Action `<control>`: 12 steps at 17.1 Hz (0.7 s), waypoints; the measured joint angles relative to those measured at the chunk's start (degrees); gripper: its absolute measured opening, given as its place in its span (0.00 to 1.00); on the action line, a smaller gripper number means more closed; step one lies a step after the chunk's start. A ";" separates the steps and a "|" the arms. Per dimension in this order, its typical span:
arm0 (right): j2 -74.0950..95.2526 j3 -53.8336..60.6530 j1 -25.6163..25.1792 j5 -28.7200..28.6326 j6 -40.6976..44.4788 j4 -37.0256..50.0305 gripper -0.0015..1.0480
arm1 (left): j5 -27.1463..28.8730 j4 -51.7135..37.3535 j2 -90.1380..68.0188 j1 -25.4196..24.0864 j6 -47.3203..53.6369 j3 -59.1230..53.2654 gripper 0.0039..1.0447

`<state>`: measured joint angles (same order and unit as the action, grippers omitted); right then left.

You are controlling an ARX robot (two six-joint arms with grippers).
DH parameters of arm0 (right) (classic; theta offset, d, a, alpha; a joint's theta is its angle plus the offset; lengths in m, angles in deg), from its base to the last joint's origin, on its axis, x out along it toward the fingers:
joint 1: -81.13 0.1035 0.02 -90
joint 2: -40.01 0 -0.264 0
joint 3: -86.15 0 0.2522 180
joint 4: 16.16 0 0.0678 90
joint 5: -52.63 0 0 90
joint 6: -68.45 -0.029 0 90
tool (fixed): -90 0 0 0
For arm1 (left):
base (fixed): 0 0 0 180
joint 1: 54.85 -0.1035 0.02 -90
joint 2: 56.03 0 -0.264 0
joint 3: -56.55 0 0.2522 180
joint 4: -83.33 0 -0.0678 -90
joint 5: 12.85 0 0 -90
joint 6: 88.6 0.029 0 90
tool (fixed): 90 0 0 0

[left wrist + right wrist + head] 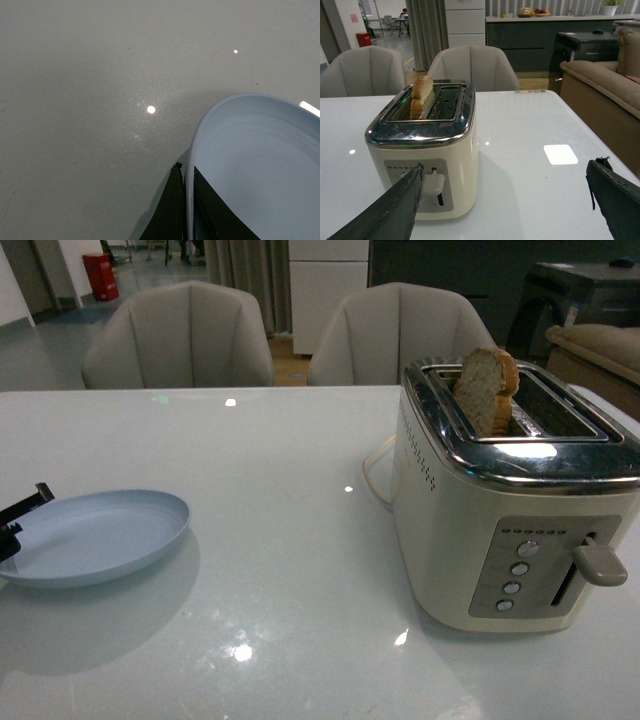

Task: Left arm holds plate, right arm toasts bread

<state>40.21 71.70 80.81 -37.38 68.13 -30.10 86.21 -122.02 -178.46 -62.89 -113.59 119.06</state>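
Observation:
The pale blue plate point(95, 535) is at the table's left, its rim clamped between my left gripper's point(20, 515) black jaws. In the left wrist view the plate point(260, 150) fills one side, and the left gripper point(186, 172) is shut on its thin rim. The bread point(487, 390), tan with a brown crust, stands upright in the left slot of the cream and chrome toaster point(510, 500). In the right wrist view the bread point(421, 96) sticks out of the toaster point(422, 150). My right gripper point(505, 172) is open and empty, one finger point(395, 205) near the toaster's lever point(435, 182).
The white glossy table point(290, 570) carries only the plate and toaster. Two grey chairs point(180, 335) stand behind the far edge. A sofa point(600, 85) and a dark cabinet are beyond the table's right side. The toaster's cord point(375, 475) loops at its left.

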 joint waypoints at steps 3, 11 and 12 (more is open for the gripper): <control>0.00 0.00 0.00 0.00 0.00 -0.02 0.94 | 0.22 0.04 -0.15 0.00 1.27 0.00 0.18; 0.00 0.00 0.00 0.00 0.00 -0.02 0.94 | 0.15 -0.79 -0.35 -0.33 4.39 -0.46 0.92; 0.00 0.00 0.00 0.00 0.00 0.00 0.94 | 0.17 -0.81 -0.33 -0.33 4.57 -0.48 0.96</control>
<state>40.21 71.70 80.81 -37.38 68.13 -30.10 86.39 -122.83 -178.79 -63.21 -109.03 118.58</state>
